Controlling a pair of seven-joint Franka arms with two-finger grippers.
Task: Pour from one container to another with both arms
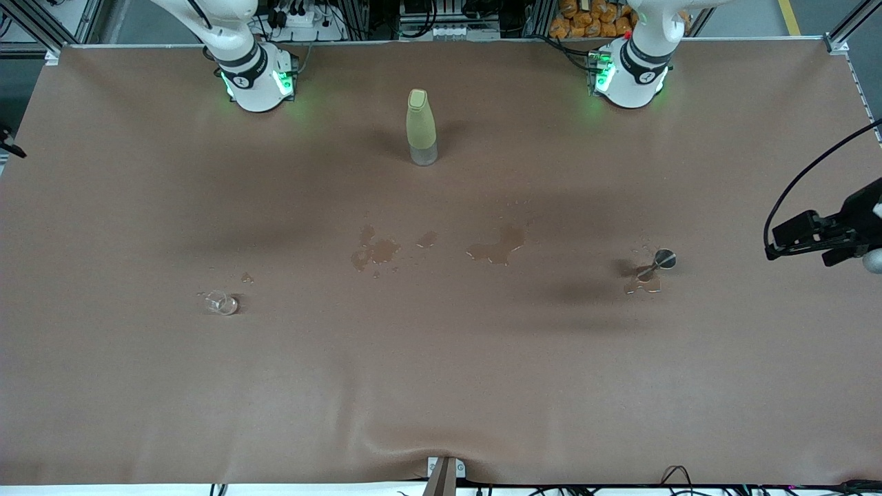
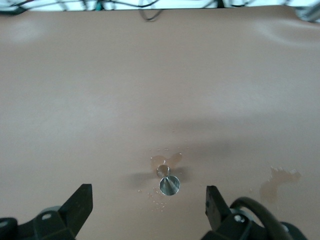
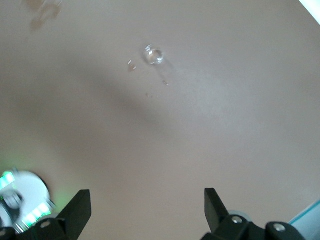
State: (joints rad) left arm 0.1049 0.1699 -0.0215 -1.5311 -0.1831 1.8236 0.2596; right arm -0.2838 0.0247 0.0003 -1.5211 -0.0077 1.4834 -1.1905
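Both grippers hang high with fingers spread and empty, the left gripper [image 2: 149, 204] over the metal funnel [image 1: 657, 262], the right gripper [image 3: 147, 207] over bare table short of the small clear glass [image 1: 222, 302].

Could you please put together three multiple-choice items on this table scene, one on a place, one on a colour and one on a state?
1. Where does the bottle stand?
A. on the table between the two arm bases
B. beside the clear glass
C. in the left gripper

2. What colour is the upper part of the bottle?
A. red
B. pale yellow-green
C. dark blue

3. How do the fingers of the left gripper and the right gripper stand?
A. both shut on the bottle
B. one shut, one open
C. both open, holding nothing

Answers:
1. A, it stands upright between the bases, farther from the front camera than the clear glass and the small metal funnel.
2. B, the front view shows a pale yellow-green top over a clear bottom.
3. C, each wrist view shows the fingers spread with nothing held between them.
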